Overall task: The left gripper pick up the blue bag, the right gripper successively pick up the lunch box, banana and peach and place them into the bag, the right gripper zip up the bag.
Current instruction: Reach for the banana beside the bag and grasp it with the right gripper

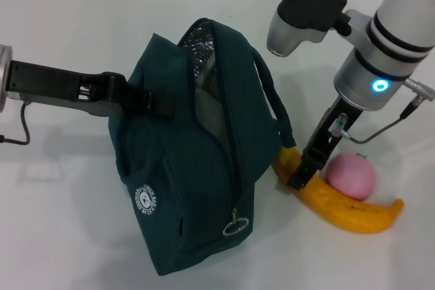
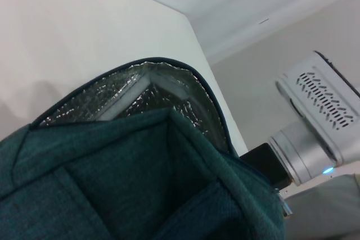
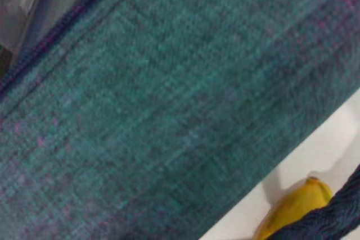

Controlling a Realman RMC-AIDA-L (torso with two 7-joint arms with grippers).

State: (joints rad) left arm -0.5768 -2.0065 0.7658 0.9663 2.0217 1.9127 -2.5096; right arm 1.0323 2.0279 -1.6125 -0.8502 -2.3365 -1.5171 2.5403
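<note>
The blue bag point(image 1: 183, 168) stands tilted at the middle of the table, its zipper open and its foil lining showing. My left gripper point(image 1: 139, 100) is shut on the bag's left side and holds it. My right gripper point(image 1: 299, 178) is down at the near end of the banana point(image 1: 346, 208), close beside the bag's right side. The banana lies on the table, and the pink peach point(image 1: 351, 176) touches it from behind. In the left wrist view a pale box edge point(image 2: 132, 88) shows inside the bag point(image 2: 140, 172); it may be the lunch box. The right wrist view shows the bag fabric point(image 3: 169, 111) and the banana's tip point(image 3: 295, 209).
The white table point(image 1: 61, 222) reaches out to the left and front of the bag. A bag handle point(image 1: 272, 96) loops out toward my right arm point(image 1: 380, 52). That arm also shows in the left wrist view point(image 2: 315, 133), beyond the bag's mouth.
</note>
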